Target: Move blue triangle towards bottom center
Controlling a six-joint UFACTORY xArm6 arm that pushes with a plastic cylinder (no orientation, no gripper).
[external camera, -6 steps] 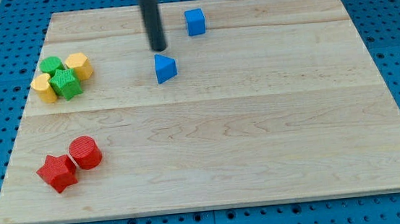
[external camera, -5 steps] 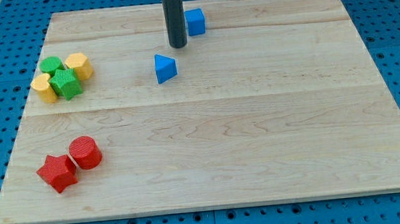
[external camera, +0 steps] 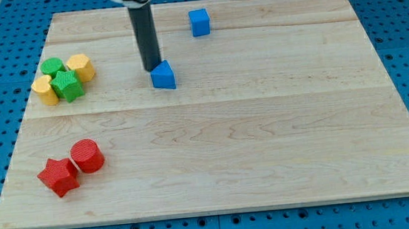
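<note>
My tip point(external camera: 151, 67) is sitting right against the blue triangle's point(external camera: 163, 76) upper left edge, up near the desk's point(external camera: 267, 146) top center. No hand here, just a rod.

A straight, round, dark grey rod with a smooth matte surface ends in my tip point(external camera: 150, 68), cut flat. At the view's top, a black-and-white fitting caps the rod.

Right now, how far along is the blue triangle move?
Barely started. My tip is at the blue triangle's upper-left edge, apparently touching. The triangle sits in the board's upper half, left of centre. Left: pushing it down to the bottom centre.
</note>
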